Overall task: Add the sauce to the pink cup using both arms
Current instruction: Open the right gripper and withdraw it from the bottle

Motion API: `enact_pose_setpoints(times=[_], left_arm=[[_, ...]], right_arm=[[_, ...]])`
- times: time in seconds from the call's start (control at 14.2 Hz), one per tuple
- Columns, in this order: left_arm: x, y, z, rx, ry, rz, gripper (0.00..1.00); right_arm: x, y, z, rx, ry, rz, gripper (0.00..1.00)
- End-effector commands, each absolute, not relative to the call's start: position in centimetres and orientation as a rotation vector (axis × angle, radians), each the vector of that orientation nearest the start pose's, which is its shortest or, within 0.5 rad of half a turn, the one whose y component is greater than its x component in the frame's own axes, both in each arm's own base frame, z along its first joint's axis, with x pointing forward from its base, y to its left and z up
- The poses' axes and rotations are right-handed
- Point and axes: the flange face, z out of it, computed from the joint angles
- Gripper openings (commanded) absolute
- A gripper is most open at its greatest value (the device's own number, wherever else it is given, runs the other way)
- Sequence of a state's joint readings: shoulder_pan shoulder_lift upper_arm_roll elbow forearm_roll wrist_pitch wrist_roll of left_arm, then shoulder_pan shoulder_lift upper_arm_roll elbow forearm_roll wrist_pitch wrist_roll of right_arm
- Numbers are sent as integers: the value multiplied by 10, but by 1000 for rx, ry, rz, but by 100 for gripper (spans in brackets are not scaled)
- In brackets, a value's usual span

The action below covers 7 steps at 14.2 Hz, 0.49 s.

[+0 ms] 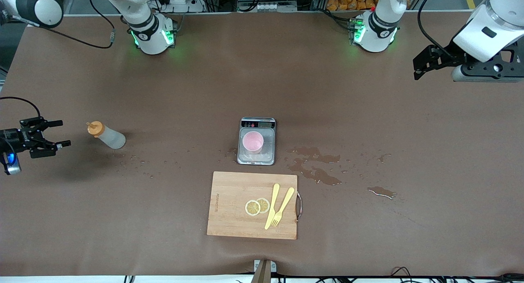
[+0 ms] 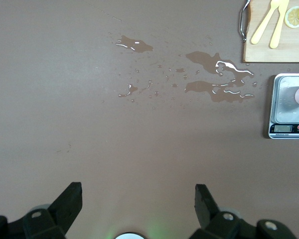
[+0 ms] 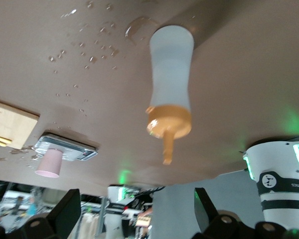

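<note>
The sauce bottle (image 1: 105, 136), translucent with an orange nozzle cap, stands on the brown table toward the right arm's end; the right wrist view shows the bottle (image 3: 170, 84) upright ahead of the jaws. My right gripper (image 1: 65, 132) hovers open beside it, a short gap away, with nothing between its fingers (image 3: 70, 206). The pink cup (image 1: 253, 141) sits on the steel plate of a small scale (image 1: 256, 156) at mid-table, and the cup (image 3: 49, 163) also shows in the right wrist view. My left gripper (image 1: 416, 69) hangs open and empty, high over the left arm's end.
A wooden cutting board (image 1: 229, 209) with two lemon slices (image 1: 257, 206), a yellow knife and a fork (image 1: 282, 207) lies nearer the front camera than the scale. Puddles (image 1: 313, 168) spread beside the scale toward the left arm's end. Droplets (image 1: 135, 162) dot the table near the bottle.
</note>
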<state>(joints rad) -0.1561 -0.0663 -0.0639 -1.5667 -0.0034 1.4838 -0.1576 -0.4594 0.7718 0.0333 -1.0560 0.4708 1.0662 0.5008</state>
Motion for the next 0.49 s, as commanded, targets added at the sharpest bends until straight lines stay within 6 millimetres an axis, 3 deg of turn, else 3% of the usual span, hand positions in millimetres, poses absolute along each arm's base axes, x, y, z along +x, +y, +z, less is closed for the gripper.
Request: enact_pose_setpoints(times=[0.0, 0.21, 0.42], left_arm=[[505, -115, 662, -3164, 84, 12, 100], [506, -114, 661, -3160, 83, 13, 100], [506, -113, 662, -3156, 78, 10, 100]], right_arm=[[632, -181, 423, -2407, 983, 951, 100], [635, -147, 456, -2469, 921, 903, 100], [644, -77, 472, -2558, 798, 906, 100]])
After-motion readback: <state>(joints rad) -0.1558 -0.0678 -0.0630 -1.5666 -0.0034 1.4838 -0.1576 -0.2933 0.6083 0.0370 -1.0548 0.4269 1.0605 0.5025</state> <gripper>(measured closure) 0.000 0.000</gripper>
